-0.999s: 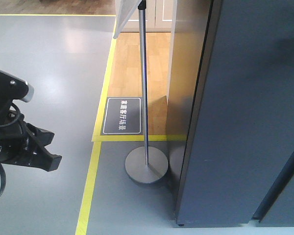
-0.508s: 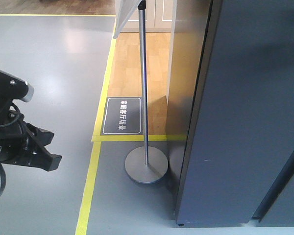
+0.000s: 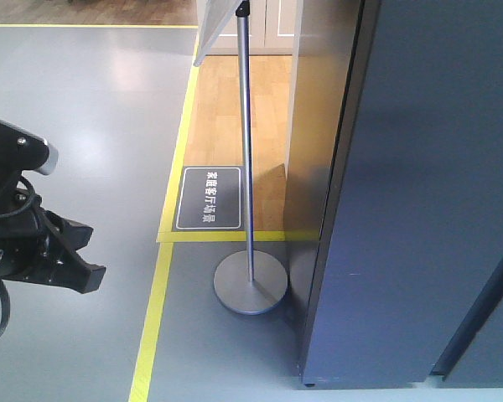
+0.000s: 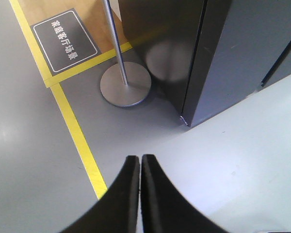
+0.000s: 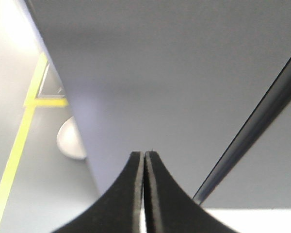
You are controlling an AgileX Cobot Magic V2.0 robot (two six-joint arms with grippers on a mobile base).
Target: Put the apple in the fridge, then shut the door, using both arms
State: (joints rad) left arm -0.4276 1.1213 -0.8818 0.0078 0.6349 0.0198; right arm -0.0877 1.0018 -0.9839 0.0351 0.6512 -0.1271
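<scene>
Grey floor; sign stand beside fridge; both tools pressed together, empty.

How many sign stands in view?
1. The sign stand rests on the grey floor left of the fridge, its round base beside the yellow tape. Others may be hidden behind the fridge.

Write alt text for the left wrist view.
The shut black fingers of the left gripper point down at a grey floor, holding nothing. Ahead stand a sign stand's round metal base, yellow floor tape, a black floor plaque and the dark grey fridge.
</scene>
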